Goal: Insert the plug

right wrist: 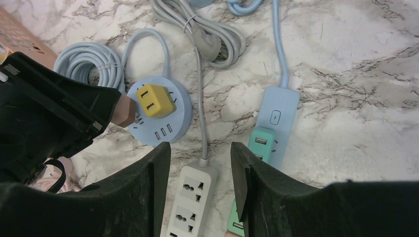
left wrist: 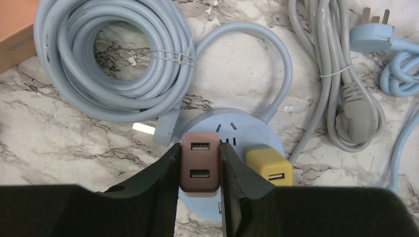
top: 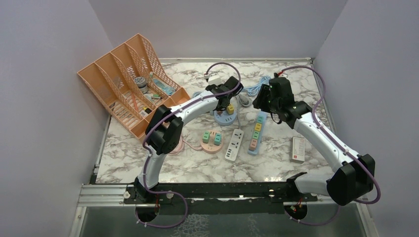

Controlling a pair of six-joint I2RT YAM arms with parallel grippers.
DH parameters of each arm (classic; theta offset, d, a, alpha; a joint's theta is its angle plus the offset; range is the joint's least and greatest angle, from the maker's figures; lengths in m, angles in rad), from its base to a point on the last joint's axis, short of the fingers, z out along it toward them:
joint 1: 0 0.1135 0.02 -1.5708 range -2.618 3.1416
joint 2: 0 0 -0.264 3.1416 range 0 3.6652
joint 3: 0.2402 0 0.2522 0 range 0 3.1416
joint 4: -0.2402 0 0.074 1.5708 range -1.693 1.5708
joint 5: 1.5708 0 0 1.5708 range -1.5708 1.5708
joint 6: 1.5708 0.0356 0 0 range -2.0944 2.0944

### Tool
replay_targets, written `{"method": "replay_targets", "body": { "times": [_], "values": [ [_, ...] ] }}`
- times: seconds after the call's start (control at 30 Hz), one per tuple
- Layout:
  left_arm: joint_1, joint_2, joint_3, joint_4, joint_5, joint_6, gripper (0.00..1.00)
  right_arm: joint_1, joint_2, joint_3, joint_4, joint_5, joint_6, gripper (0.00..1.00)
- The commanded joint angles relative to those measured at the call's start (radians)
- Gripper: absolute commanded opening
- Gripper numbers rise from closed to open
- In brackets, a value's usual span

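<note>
Left gripper [left wrist: 200,148] is clamped on the plug [left wrist: 199,170], a brown rounded block with two USB ports, at the round blue socket [left wrist: 247,129] just beside a yellow plug [left wrist: 268,165]. Right gripper [right wrist: 200,145] stands partly open and empty.

bench [left wrist: 59,143]: marble-look, smooth, faint sheen | brown plug [left wrist: 199,163]: matt plastic | yellow plug [left wrist: 269,165]: smooth plastic | round socket [left wrist: 257,131]: pale-blue satin plastic | coiled cable [left wrist: 113,94]: smooth rubbery sheath | rack [top: 106,81]: orange lattice plastic | left pincer [left wrist: 199,170]: black, matt, grainy

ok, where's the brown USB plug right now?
Left wrist view, centre: the brown USB plug is gripped in the left hand, over the round blue socket hub, just left of the yellow plug seated there.
</note>
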Motion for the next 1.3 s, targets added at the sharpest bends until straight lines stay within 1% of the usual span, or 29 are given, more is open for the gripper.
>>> {"method": "replay_targets", "body": {
  "times": [0.0, 0.17, 0.4, 0.6, 0.77, 0.87, 0.97, 1.07, 1.27],
  "values": [
    [-0.058, 0.024, -0.056, -0.113, 0.023, -0.094, 0.0, 0.0, 0.014, -0.012, 0.026, -0.004, -0.009, 0.48],
    [-0.099, -0.007, -0.075, -0.119, -0.076, -0.152, 0.0, 0.0, 0.016, -0.018, 0.026, -0.015, -0.007, 0.47],
    [-0.117, -0.018, -0.107, -0.12, -0.122, -0.2, 0.0, 0.003, 0.016, -0.028, 0.023, -0.021, -0.004, 0.48],
    [-0.137, 0.022, -0.078, -0.12, -0.15, -0.186, 0.0, 0.006, 0.013, -0.032, 0.023, -0.021, -0.003, 0.47],
    [-0.165, 0.045, -0.06, -0.132, -0.222, -0.168, 0.0, 0.009, 0.011, -0.033, 0.019, -0.011, 0.0, 0.47],
    [-0.178, 0.066, -0.053, -0.134, -0.233, -0.161, 0.0, 0.012, 0.014, -0.03, 0.014, -0.002, 0.004, 0.47],
    [-0.188, 0.094, -0.039, -0.138, -0.234, -0.149, 0.0, 0.013, 0.017, -0.024, -0.007, 0.031, 0.02, 0.46],
    [-0.188, 0.119, -0.039, -0.141, -0.235, -0.158, 0.0, 0.015, 0.014, -0.015, -0.051, 0.101, 0.053, 0.46],
    [-0.188, 0.151, -0.039, -0.141, -0.194, -0.152, 0.0, 0.017, 0.005, -0.001, -0.108, 0.188, 0.095, 0.46]
  ]
}}
